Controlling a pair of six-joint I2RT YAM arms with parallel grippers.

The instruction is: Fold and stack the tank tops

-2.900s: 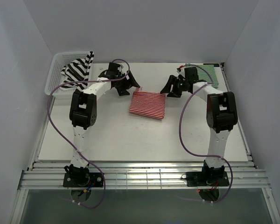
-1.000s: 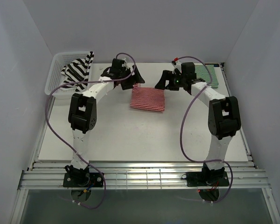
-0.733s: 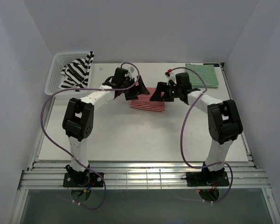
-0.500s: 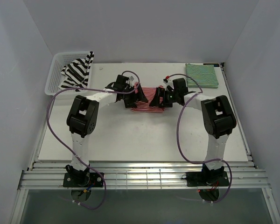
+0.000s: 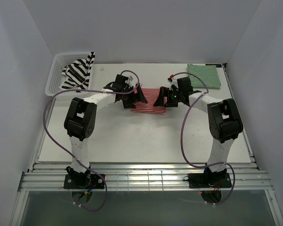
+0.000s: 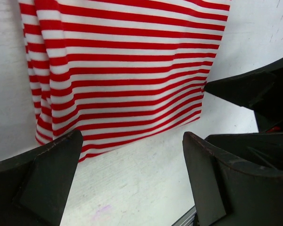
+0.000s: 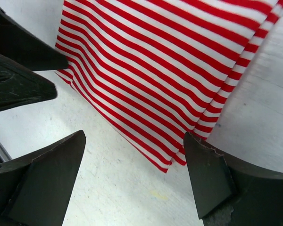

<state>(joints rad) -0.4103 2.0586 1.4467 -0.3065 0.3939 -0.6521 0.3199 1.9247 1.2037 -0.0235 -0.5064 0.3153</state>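
A white plastic mesh basket [image 5: 53, 77] stands at the table's far-left corner, well to the left of the left gripper [image 5: 137, 98] and slightly farther back. The flat white tabletop [image 5: 132, 136] spreads beneath the left gripper and the right gripper [image 5: 161, 99]. Ribbed aluminium rails [image 5: 146, 179] cross the table's near edge, well nearer than both. Pale grey walls [image 5: 146, 28] enclose the far and lateral sides.
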